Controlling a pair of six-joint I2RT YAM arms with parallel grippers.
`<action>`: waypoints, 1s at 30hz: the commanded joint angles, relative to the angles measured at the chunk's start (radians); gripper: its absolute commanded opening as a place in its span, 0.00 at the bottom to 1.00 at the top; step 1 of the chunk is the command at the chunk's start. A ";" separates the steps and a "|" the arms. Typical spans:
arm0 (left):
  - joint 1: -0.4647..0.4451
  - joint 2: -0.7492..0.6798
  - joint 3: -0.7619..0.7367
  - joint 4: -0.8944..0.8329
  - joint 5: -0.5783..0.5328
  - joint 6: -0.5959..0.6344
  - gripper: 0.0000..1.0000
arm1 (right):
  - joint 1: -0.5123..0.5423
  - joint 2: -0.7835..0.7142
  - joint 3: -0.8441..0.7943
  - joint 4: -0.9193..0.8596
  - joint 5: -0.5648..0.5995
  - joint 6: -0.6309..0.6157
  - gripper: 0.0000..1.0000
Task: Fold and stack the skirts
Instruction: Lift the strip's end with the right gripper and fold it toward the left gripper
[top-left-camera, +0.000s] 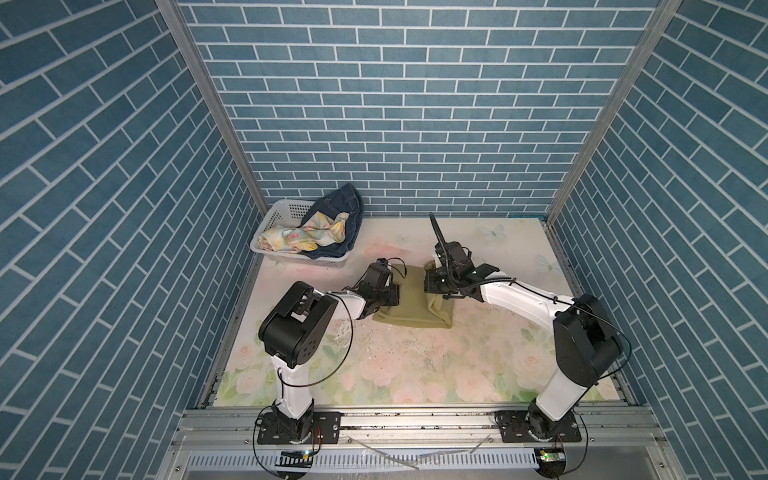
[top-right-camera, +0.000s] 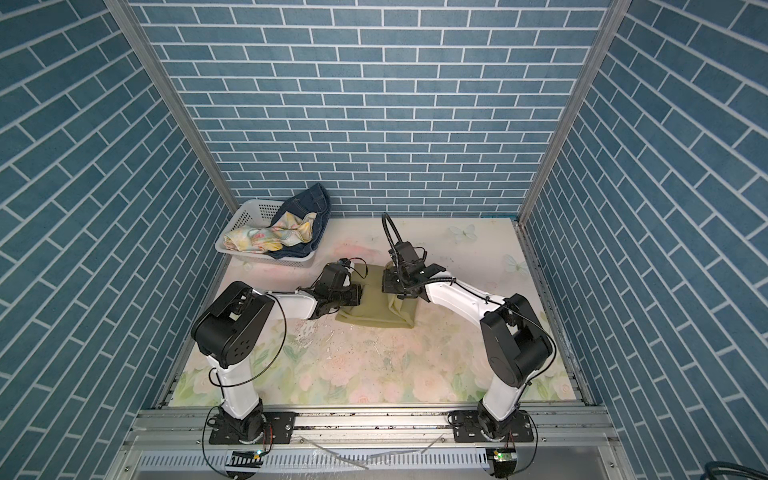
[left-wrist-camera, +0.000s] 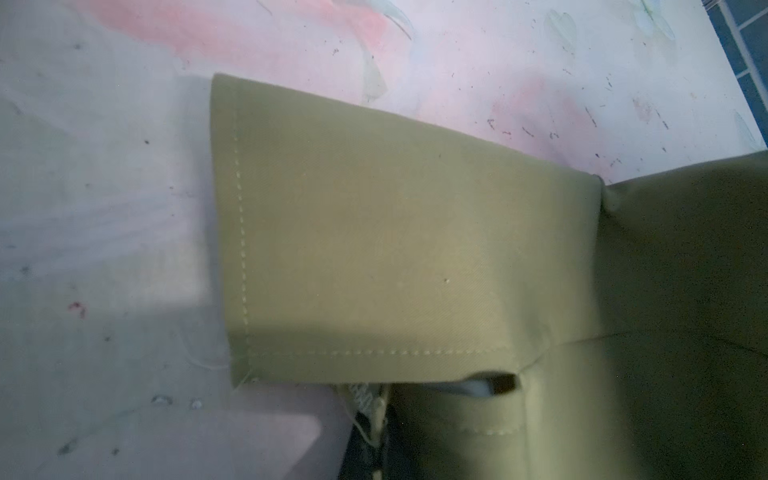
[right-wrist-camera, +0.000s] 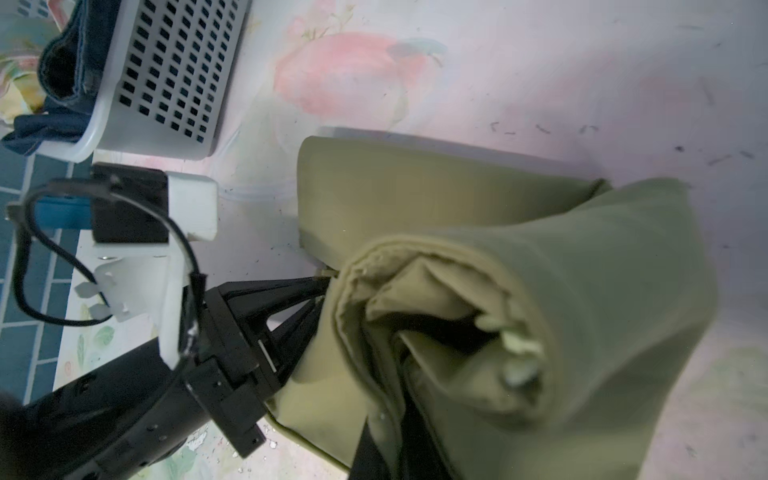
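Olive skirt (top-left-camera: 410, 300) clamped by left end effector (right-wrist-camera: 322, 296), right end effector (top-left-camera: 429, 286) too — fingertips buried (cloth-covered)

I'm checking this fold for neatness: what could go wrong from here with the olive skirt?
The right gripper pinches a bunched, many-layered wad of the olive skirt, so the fold may land lumpy. The left gripper seems to hold only the skirt's edge, which could slip out if both pull apart.

We're honestly not seeing any readable text, labels, brands, numbers or signs on anything here at all.
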 joint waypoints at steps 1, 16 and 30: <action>-0.003 0.034 -0.067 -0.274 -0.006 -0.009 0.00 | 0.004 0.009 0.057 0.000 0.016 0.041 0.00; 0.086 -0.097 -0.141 -0.263 0.000 -0.080 0.00 | -0.016 -0.066 0.057 -0.094 0.085 -0.037 0.00; 0.087 -0.087 -0.203 -0.173 0.037 -0.113 0.00 | 0.034 0.037 0.168 -0.092 0.028 -0.025 0.00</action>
